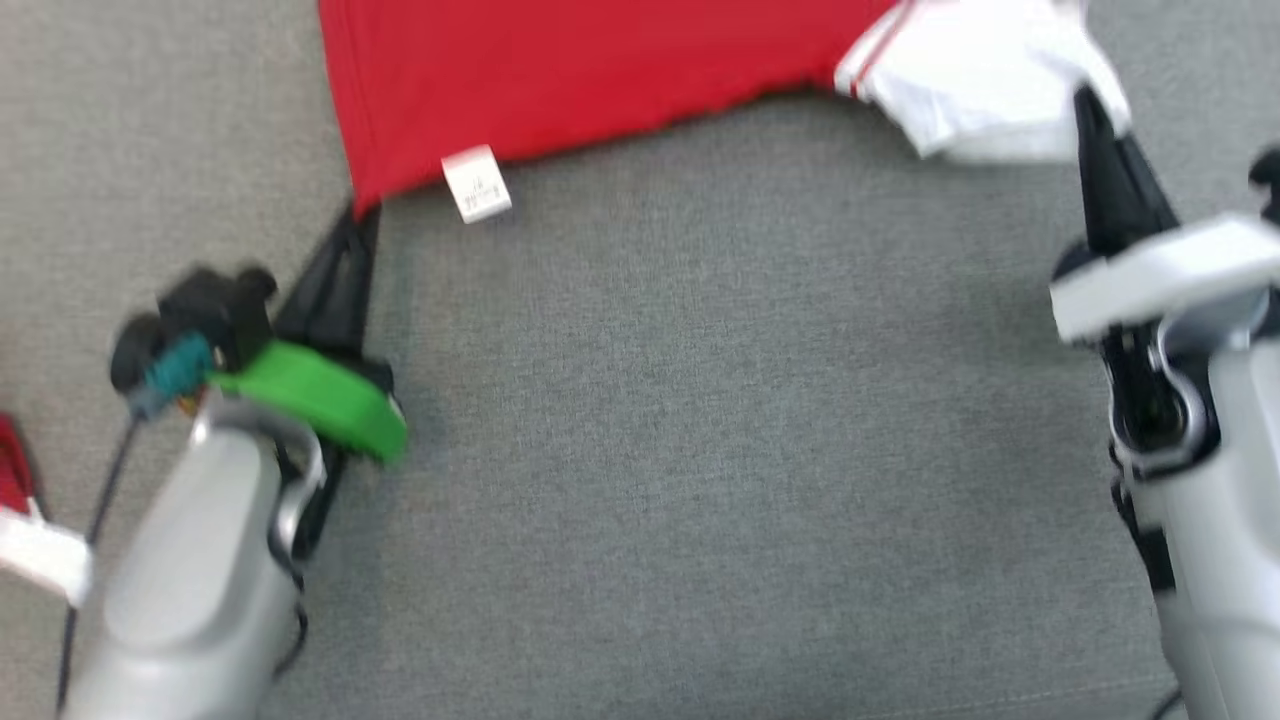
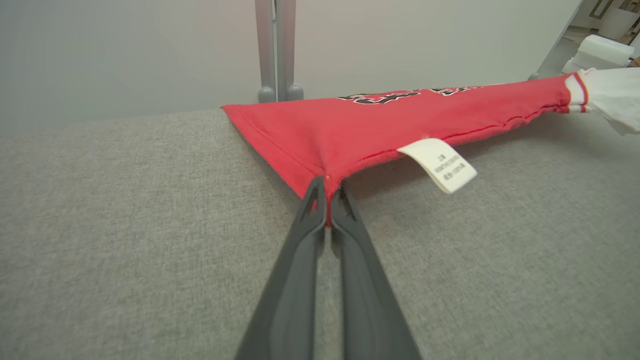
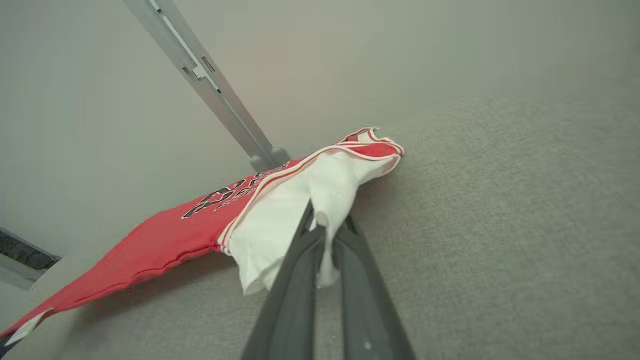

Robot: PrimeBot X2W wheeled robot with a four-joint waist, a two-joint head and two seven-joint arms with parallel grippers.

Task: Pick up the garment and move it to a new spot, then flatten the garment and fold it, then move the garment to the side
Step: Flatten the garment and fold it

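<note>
Here, the left gripper [image 2: 327, 200] pinches a corner of the red garment [image 1: 600, 70] (care label [image 2: 442, 164] alongside); the right gripper [image 3: 320, 222] clamps its white sleeve [image 3: 280, 220].

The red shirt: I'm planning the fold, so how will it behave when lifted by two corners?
Probably floppy: the shirt pulls into a point where the left gripper pinches it. Likely light, since fingertip pinches seem to hold it. The white sleeve droops around the right gripper, so it may bunch.

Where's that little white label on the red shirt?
In the head view the white label hangs from the near edge of the red shirt, upper left, right of the corner pinched by the left hand.
</note>
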